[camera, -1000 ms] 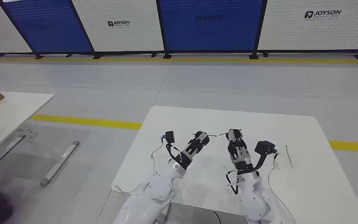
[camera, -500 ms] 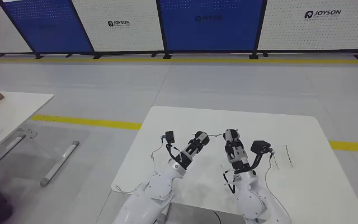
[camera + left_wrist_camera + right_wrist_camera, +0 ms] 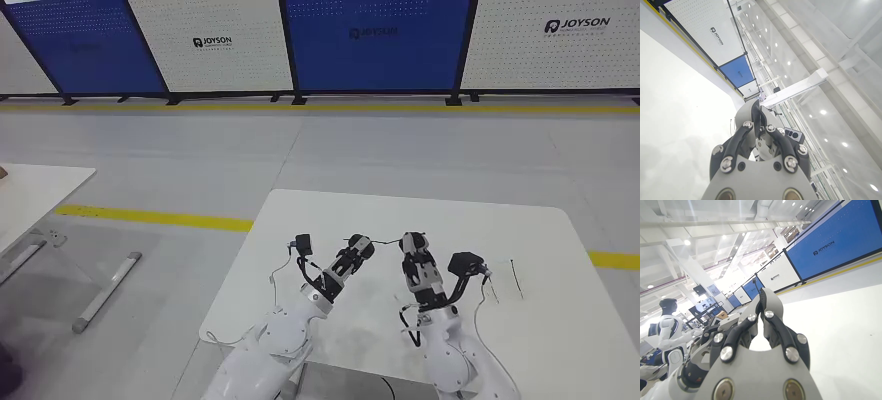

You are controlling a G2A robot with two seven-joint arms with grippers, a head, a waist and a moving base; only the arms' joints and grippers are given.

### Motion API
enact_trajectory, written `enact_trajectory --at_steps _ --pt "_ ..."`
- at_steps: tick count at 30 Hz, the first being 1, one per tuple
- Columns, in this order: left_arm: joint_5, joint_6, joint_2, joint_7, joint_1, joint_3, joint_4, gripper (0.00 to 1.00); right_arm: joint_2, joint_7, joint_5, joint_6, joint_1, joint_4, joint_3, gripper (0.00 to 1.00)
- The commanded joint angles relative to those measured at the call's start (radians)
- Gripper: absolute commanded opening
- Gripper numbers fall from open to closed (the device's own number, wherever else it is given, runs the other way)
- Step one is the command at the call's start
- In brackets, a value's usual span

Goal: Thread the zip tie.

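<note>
Both grippers hover close together over the middle of the white table (image 3: 300,230). My left gripper (image 3: 363,243) is shut on a thin black zip tie strap, whose edge shows between its pads (image 3: 760,113). My right gripper (image 3: 409,241) is shut on a zip tie too, and the small square head (image 3: 753,280) sticks out past its fingertips. In the top view a thin black zip tie (image 3: 386,241) spans the short gap between the two grippers. Whether the tip has entered the head is too small to tell.
A spare black zip tie (image 3: 516,278) lies flat on the table near its right edge, also seen on the table as a short dark zip tie (image 3: 731,123). Fence panels stand behind the table. Another white robot (image 3: 670,328) stands in the distance.
My right gripper has shifted a little to the left, closing the gap to the left gripper. The left arm has kept still.
</note>
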Motion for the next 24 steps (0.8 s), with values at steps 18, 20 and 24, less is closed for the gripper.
enact_trajectory --at_steps 18,20,24 --pt "0.000 0.000 0.000 0.000 0.000 0.000 0.000 0.00 -0.023 -0.005 0.023 -0.009 0.040 0.084 -0.033 0.00" --pt "0.000 0.000 0.000 0.000 0.000 0.000 0.000 0.00 -0.028 -0.028 0.033 -0.020 0.048 0.105 -0.039 0.00" --pt "0.000 0.000 0.000 0.000 0.000 0.000 0.000 0.00 -0.035 -0.050 0.084 -0.072 0.055 0.125 -0.039 0.00"
